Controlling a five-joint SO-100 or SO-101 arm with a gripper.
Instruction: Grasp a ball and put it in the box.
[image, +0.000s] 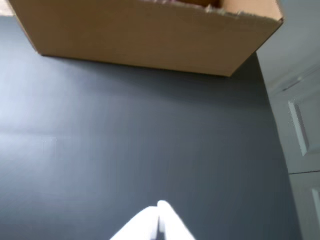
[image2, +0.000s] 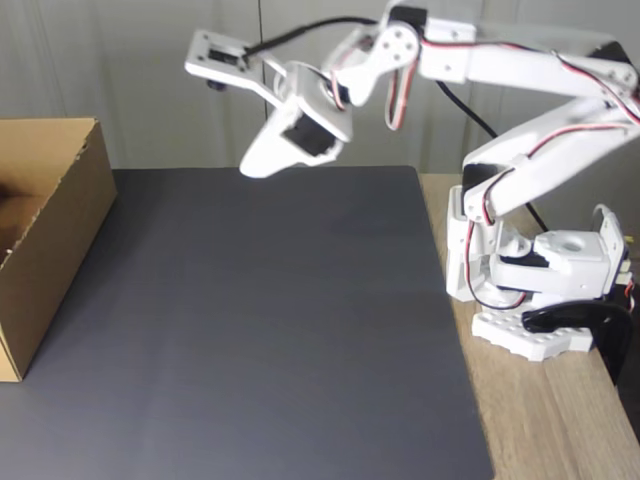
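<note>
Here the gripper (image: 160, 210), fingers pressed together, hangs over the mat (image2: 270, 320); the wrist view's box (image: 145, 35) perhaps holds something.

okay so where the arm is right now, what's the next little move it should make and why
Probably a pull back toward its base. The gripper hangs shut and empty above the dark mat, well right of the box in the fixed view. No ball lies on the mat, and something shows over the box's rim in the wrist view, too blurred to name. So there is likely nothing left to grasp.
</note>
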